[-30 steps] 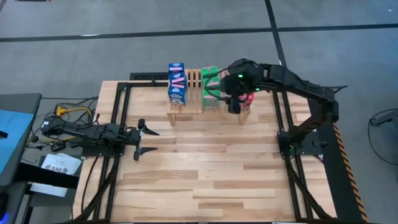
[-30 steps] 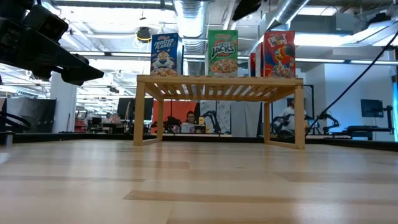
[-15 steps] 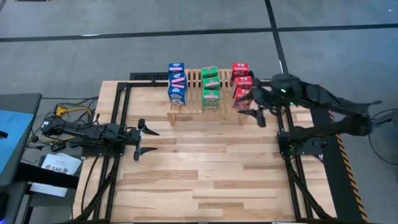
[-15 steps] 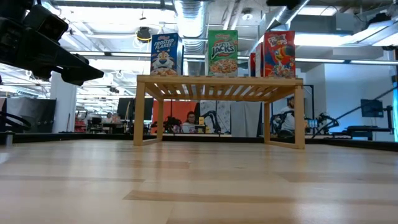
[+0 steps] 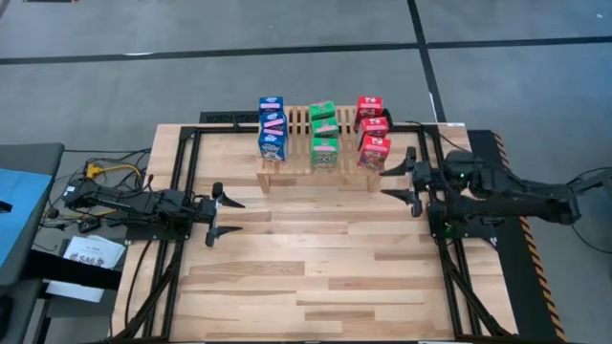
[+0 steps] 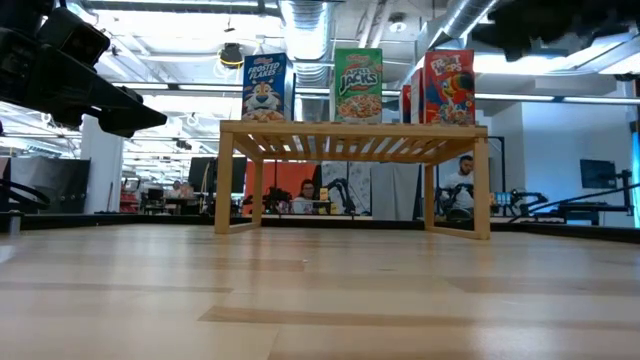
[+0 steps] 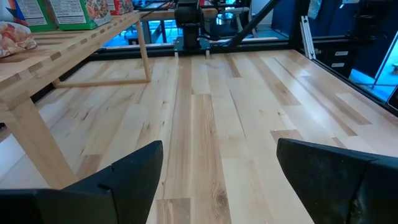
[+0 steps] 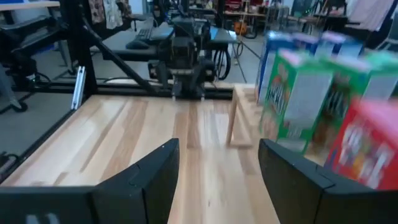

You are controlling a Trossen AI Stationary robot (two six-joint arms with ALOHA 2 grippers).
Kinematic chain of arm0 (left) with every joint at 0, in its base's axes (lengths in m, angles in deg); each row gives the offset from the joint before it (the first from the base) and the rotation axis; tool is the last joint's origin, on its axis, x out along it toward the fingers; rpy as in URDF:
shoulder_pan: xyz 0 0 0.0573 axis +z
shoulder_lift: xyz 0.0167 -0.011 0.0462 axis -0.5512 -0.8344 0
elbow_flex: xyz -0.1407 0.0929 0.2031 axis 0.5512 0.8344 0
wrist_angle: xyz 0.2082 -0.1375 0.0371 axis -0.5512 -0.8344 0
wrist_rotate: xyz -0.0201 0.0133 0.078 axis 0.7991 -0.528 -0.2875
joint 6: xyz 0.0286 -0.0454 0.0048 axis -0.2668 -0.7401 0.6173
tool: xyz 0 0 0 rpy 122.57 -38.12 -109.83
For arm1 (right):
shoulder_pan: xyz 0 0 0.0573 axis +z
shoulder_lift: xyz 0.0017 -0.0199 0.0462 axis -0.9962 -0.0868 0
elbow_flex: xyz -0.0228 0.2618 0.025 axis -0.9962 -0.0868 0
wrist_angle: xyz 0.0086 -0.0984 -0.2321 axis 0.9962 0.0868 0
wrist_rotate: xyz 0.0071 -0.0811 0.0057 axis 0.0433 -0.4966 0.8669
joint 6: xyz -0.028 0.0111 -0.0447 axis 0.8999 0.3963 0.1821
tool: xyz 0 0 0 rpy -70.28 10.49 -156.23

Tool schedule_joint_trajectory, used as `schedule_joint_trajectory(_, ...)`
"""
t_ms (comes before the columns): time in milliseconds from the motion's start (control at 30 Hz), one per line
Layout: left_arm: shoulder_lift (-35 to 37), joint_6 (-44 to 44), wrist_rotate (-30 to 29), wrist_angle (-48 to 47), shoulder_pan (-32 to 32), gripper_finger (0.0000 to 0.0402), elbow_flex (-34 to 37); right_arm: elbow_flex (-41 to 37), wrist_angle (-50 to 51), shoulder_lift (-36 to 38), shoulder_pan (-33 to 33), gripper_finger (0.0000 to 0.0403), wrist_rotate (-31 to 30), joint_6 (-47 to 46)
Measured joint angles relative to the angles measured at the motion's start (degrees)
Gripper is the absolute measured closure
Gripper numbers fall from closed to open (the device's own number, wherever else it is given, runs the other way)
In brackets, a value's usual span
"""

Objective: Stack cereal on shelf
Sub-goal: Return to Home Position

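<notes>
While the cereal (image 5: 324,153) stood in colour rows on the shelf (image 5: 299,124), light stiff card probably best pinched across narrow sides, left gripper (image 5: 225,218) and right gripper (image 5: 392,182) hung empty at the table's (image 5: 316,277) sides, fingers wide.

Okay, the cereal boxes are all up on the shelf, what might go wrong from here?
The right gripper, fingers open, sits close beside the shelf and the front red box; a stray swing might jolt them. The cereal boxes stand upright in tight rows, so one knock may topple several.
</notes>
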Motion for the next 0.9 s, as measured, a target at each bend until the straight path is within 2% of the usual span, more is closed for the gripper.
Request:
schedule_joint_trajectory(333,0.0,0.0,0.0,0.0,0.0,0.0095,0.0,-14.7,-9.3,6.6,0.1,0.0158,-0.2,-5.9)
schedule_joint_trajectory(767,0.0,0.0,0.0,0.0,0.0,0.0095,0.0,-26.0,-19.5,6.9,0.1,0.0158,-0.8,-13.1)
schedule_joint_trajectory(900,0.0,0.0,0.0,0.0,0.0,0.0095,0.0,-27.6,-19.9,6.9,0.1,0.0158,-1.8,-15.9)
